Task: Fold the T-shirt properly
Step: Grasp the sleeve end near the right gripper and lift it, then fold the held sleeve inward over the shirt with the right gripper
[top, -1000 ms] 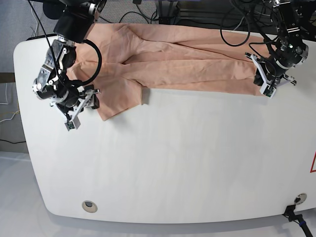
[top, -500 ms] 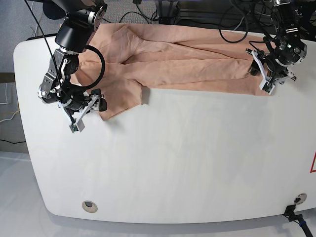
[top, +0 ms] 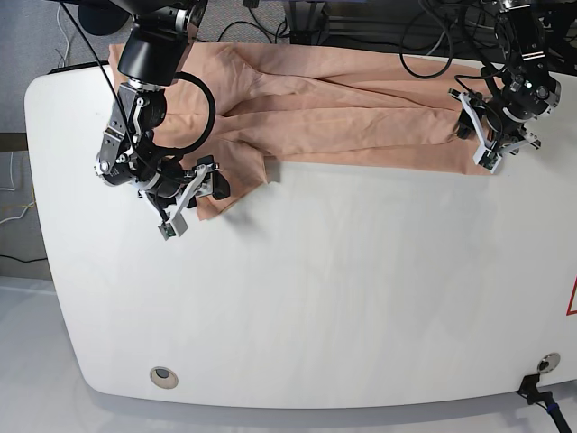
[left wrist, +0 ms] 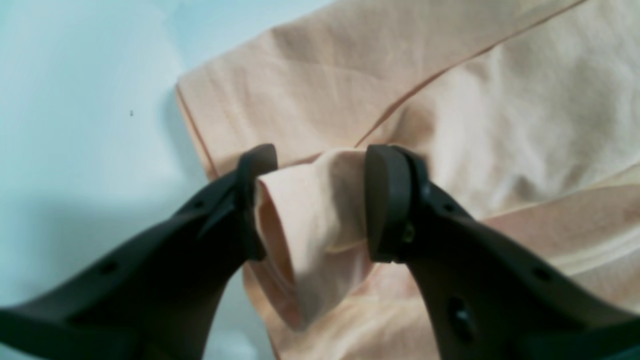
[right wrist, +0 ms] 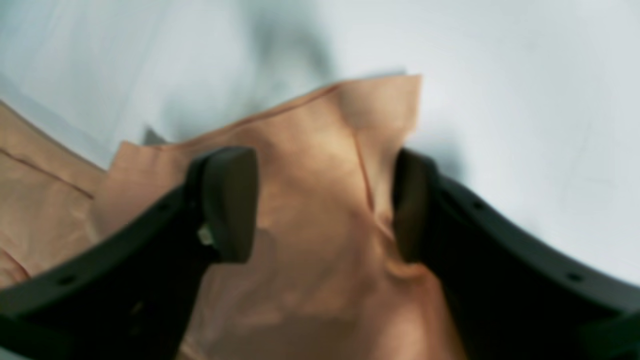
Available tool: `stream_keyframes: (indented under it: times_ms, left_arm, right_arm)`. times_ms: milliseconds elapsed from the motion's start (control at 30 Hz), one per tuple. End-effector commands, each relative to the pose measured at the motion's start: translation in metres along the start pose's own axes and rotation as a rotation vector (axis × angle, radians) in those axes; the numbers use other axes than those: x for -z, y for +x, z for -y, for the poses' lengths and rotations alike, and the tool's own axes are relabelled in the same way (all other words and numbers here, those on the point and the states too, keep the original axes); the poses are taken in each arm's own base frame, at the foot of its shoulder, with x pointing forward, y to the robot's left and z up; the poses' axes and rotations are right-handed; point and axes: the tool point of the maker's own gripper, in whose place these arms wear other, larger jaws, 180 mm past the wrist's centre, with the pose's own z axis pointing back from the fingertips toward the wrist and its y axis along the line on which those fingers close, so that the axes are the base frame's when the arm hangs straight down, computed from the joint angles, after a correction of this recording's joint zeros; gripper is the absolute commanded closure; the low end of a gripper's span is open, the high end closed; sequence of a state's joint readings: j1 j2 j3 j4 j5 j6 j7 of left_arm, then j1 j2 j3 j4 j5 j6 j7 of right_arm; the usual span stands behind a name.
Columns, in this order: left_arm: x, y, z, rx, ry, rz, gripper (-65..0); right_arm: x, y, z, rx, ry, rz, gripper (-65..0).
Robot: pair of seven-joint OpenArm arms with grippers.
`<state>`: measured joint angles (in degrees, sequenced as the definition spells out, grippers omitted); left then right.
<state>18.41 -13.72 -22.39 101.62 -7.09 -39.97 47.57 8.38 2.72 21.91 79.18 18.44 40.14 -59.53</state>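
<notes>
The salmon-peach T-shirt lies stretched across the far part of the white table; its print is not visible. My left gripper is at the shirt's right end. In the left wrist view it is open around a raised fold of the T-shirt. My right gripper is at the sleeve on the shirt's left end. In the right wrist view it has sleeve cloth of the T-shirt between its open fingers.
The table's front edge has a round hole at the left and a small fitting at the right. Black cables and equipment stand behind the table's far edge.
My right gripper has moved right and a little inward, dragging the sleeve with it so the sleeve is bunched narrower. My left gripper has barely moved at the shirt's right end.
</notes>
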Motion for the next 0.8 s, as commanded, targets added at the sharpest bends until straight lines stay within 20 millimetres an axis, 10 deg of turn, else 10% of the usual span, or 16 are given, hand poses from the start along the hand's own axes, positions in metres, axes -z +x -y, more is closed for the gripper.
stream_keyframes:
  times_ms: [0,200,467,767]
  left_arm:
    - [-0.005,0.009,-0.007,0.015,0.018,0.031,-27.2]
    - [-0.005,0.009,-0.007,0.015,0.018,0.031,-27.2]
    - [-0.004,0.017,-0.011,0.016,0.025,0.047,-27.1]
    - [-0.003,0.018,-0.009,0.019,0.020,0.048,-27.1]
  right_arm:
    - [-0.001,-0.008,0.005,-0.013,-0.024,-0.055,-30.9]
    - [-0.007,0.006,0.005,-0.038,-0.039,-0.024,0.0]
    - [-0.057,0.033,-0.018,-0.154,-0.059,0.050,0.0]
    - [-0.080,-0.021,-0.045,-0.042,0.089,0.030,0.0]
